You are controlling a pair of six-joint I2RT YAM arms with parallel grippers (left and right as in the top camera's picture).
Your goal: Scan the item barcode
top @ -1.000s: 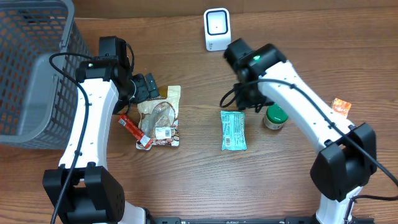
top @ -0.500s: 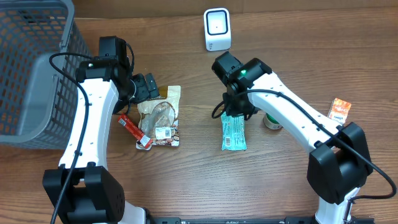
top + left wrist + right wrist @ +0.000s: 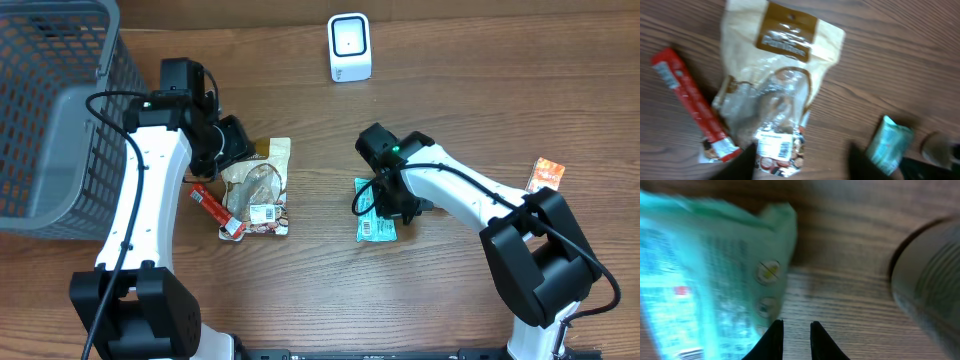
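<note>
1. My right gripper (image 3: 792,340) sits low over the table (image 3: 450,290). Its two tips stand close together with a thin slit of wood showing between them. The wrist view is blurred, so I cannot tell whether they are fully closed or nipping an edge.
2. The teal packet (image 3: 705,275) lies just beside those tips, with its long side edge at or almost at one tip. Seen from overhead, this gripper is over the packet's end nearer the scanner (image 3: 349,47).
3. On the other side of the tips a round container (image 3: 932,295) stands near on the wood. It is too blurred to read.
4. My left gripper (image 3: 801,162) has its fingers apart and clamps nothing. They show as two dark shapes at the bottom edge of the wrist view.
5. Between them in that view lies the near end of the bag (image 3: 780,65), with its white barcode label (image 3: 774,147) facing up. Bare wood shows between the bag and one finger.
6. The bag lies flat. It is beige, with a brown patch at the far end and a clear window in the middle. A red bar (image 3: 692,107) lies slanted just beside it on my left, and its near end meets the bag's corner.
7. The packet lies flat near the middle of the table, well apart from the bag.
8. The white scanner stands upright at the far side, well apart from both items.
9. A grey mesh basket (image 3: 60,60) fills the far left, and an orange sachet (image 3: 546,172) lies near the right edge.
</note>
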